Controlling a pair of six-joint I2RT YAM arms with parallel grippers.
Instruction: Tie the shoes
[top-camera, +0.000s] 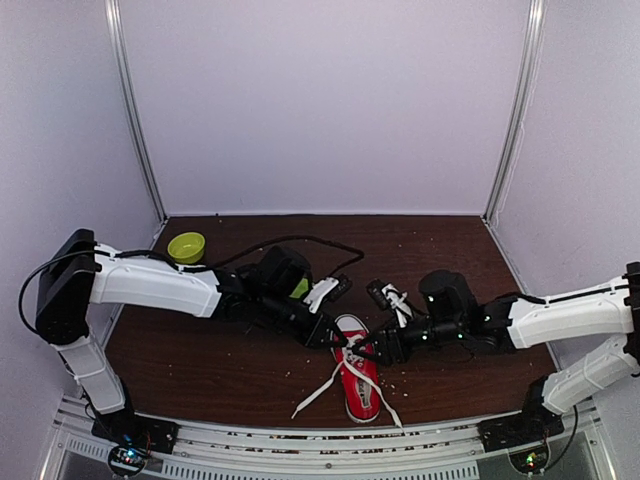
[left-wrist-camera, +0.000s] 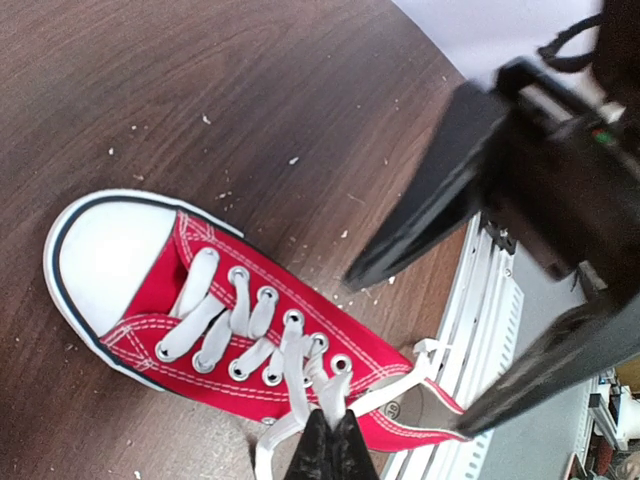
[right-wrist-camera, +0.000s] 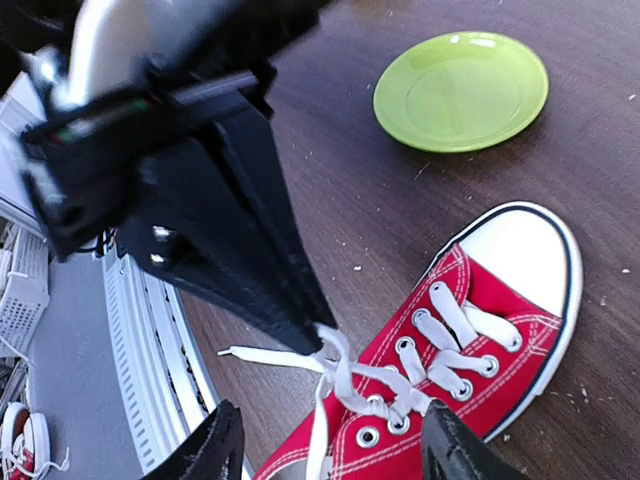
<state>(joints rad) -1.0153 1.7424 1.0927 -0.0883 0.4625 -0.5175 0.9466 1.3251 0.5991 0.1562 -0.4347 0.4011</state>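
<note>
Left claw: pinched shut on a white lace by the top eyelets.
Right claw: spread wide, empty, close over the sneaker.
Sneaker: near the counter edge, toe pointing away.
Right wrist view, not the left: green dish beyond the toe.

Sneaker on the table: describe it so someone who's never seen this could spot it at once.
On the wooden table, look near the front edge, between the left arm and right arm. The sneaker lies there: red canvas, white toe cap, loose white laces, unlike the lime-green dish behind.
</note>
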